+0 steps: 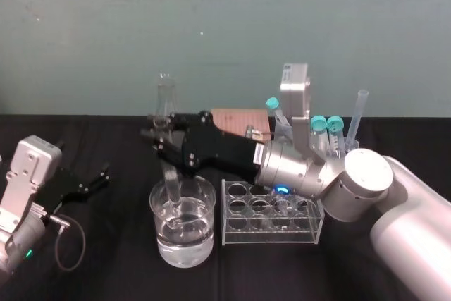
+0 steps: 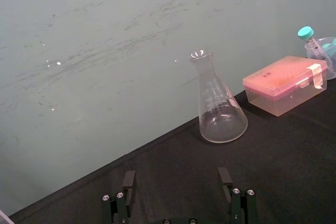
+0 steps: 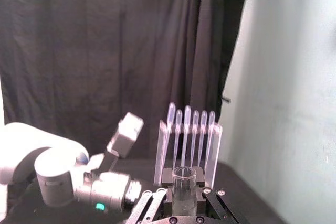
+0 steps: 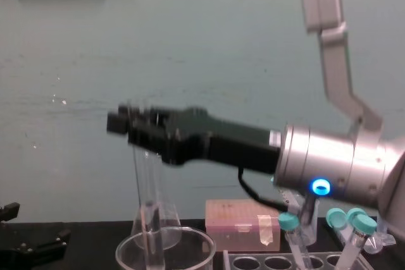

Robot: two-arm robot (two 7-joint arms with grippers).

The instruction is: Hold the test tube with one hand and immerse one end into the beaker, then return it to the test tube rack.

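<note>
— What sits closest?
— The bulky white-and-silver right arm [image 1: 394, 209], at the near right. It reaches leftward over the black table [image 1: 106, 266].
— And at its end?
— The black two-fingered right gripper [image 1: 161, 142] hangs left of centre, above the table.
— The other one?
— The black left gripper [image 1: 99, 179] sits low at the near left, fingers spread, nothing between them.
— The glassware?
— A wide round clear glass beaker [image 1: 204, 237] holding clear liquid stands near centre, under the right gripper. Just to its right is the pale translucent test tube rack [image 1: 271, 236] with round holes in its top.
— And the tube?
— The long slim clear glass test tube [image 1: 171, 182] is clamped between the right gripper's fingers, leaning slightly. Its open mouth is above them, and its lower end reaches down inside the beaker to the liquid.
</note>
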